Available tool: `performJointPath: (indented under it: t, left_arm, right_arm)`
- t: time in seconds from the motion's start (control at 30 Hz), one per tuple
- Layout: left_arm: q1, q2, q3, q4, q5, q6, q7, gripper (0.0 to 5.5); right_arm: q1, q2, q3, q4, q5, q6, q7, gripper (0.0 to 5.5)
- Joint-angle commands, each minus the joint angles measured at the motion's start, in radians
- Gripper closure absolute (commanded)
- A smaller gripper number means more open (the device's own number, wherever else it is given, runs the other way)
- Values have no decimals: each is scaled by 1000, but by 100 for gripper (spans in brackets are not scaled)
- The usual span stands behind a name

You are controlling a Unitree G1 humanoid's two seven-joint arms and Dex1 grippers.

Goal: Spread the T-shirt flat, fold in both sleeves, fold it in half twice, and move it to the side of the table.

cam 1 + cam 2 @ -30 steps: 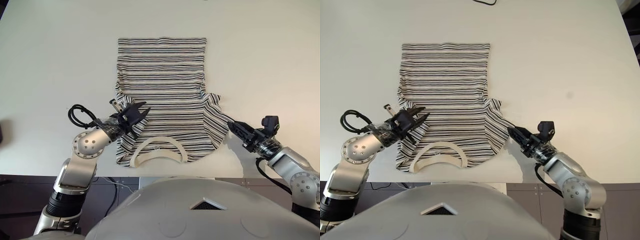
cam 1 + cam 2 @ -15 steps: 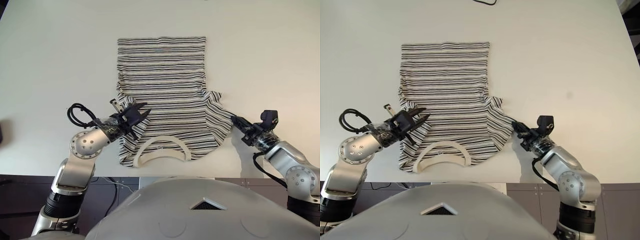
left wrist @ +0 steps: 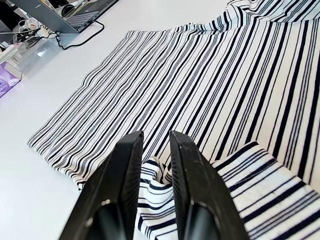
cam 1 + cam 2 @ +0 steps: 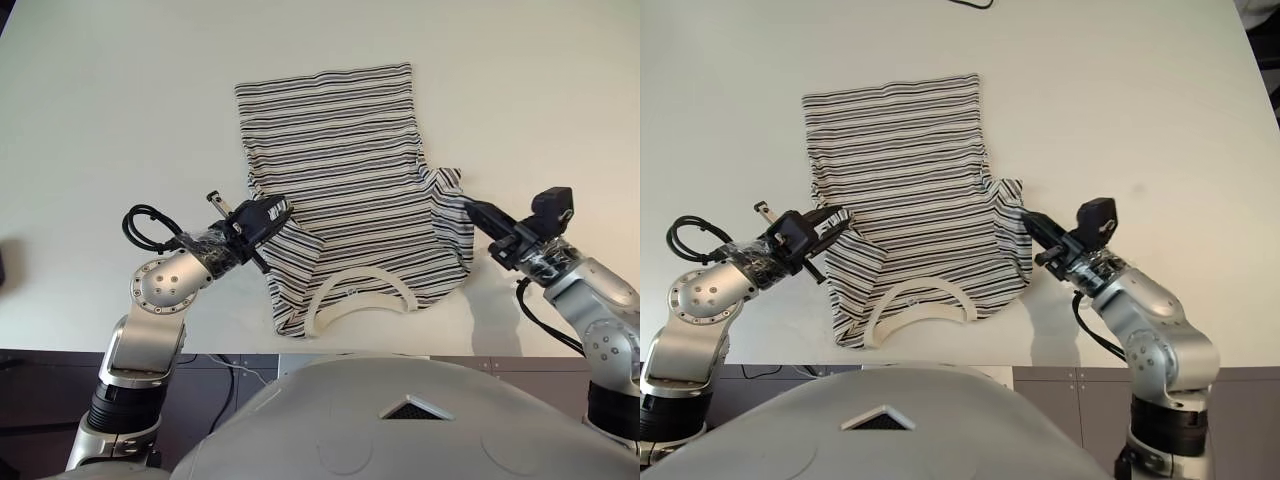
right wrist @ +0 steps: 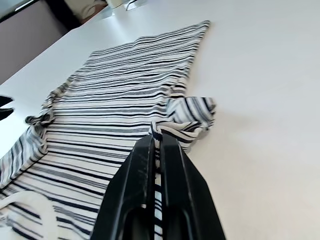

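Gripped at its right sleeve by the right gripper, the left gripper still part open over its left side, the striped T-shirt lies mid-frame on the white counter, askew and rumpled: spreading looks unfinished, with sleeve folds, both halvings and the move aside left.

No word, number, label or sign can be read here. The T-shirt shows plain dark and pale stripes, with no lettering on the cloth that can be seen. The bare desk around it carries no readable mark.
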Motion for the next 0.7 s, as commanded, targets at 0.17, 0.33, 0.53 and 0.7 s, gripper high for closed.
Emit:
performJointPath:
  t: [0.17,0.33,0.53,0.7]
  left_arm:
    - [-11,15,-9,-11,0,13,-21,453]
    - [-19,22,-19,-14,3,14,-35,453]
    - [-29,27,-30,-17,7,17,-46,453]
    - [-48,32,-43,-10,11,17,-54,453]
  right_arm:
    - [43,-55,181,-49,-188,-95,40,538]
    - [32,-41,238,-52,-232,-116,34,538]
    - [39,-44,291,-40,-266,-121,44,538]
    - [50,-50,349,-9,-318,-147,54,538]
